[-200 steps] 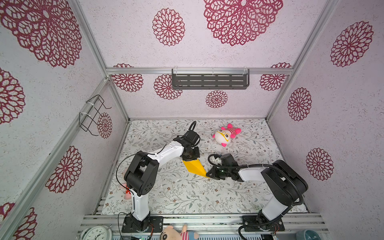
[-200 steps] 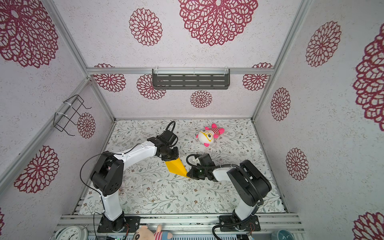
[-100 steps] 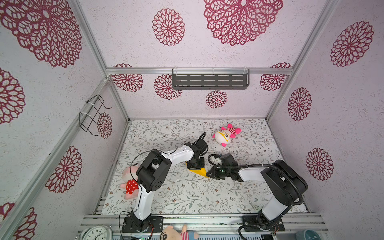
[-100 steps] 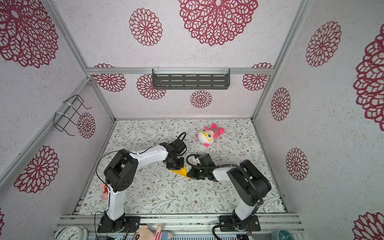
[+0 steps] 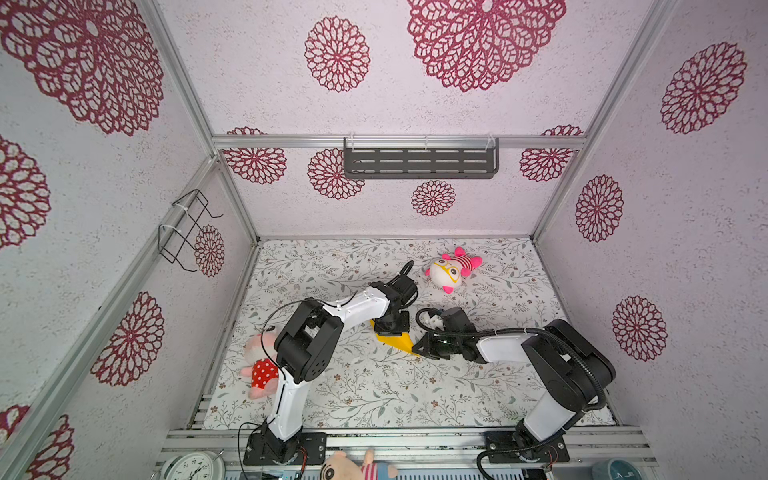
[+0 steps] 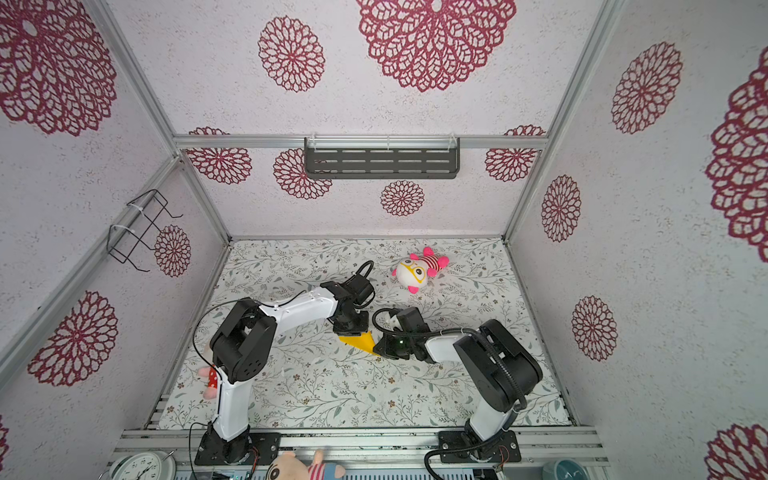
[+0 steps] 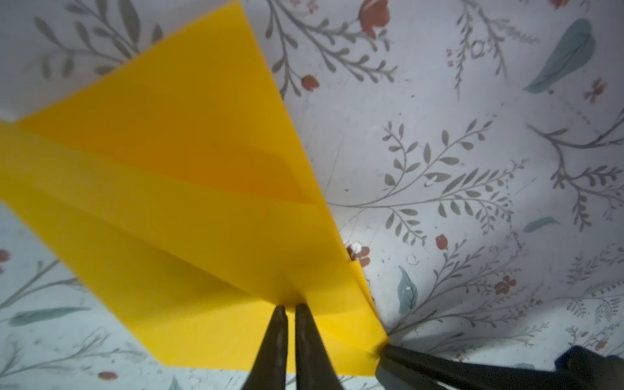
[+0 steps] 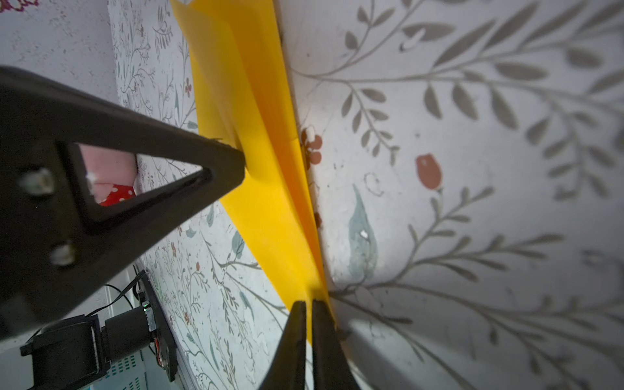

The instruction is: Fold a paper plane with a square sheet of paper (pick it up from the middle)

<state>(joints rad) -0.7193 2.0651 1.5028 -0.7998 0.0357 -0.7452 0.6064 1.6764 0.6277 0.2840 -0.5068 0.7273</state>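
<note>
The yellow-orange sheet of paper (image 5: pixel 395 340) (image 6: pixel 360 341) lies on the floral mat folded into a pointed kite-like dart, the paper plane (image 7: pixel 189 169) (image 8: pixel 263 189). My left gripper (image 5: pixel 390 330) (image 6: pixel 351 330) (image 7: pixel 290 305) points straight down onto it, shut, tips pressed on the folded layers where the creases meet. Its black fingers (image 8: pixel 202 169) show side-on in the right wrist view. My right gripper (image 5: pixel 417 352) (image 6: pixel 378 353) (image 8: pixel 309 304) lies low on the mat, shut on the plane's pointed tip. The left gripper body hides much of the paper in both top views.
A pink-and-white plush toy (image 5: pixel 453 270) (image 6: pixel 419 270) lies behind the grippers. A plush in a red dotted dress (image 5: pixel 259 365) (image 6: pixel 212 380) lies by the left arm's base. The back wall carries a dark shelf (image 5: pixel 419 160), the left wall a wire basket (image 5: pixel 187 228).
My left gripper has come down lower over the paper, covering more of it. The left elbow swung, uncovering the red-dress plush. The right gripper stayed put.
</note>
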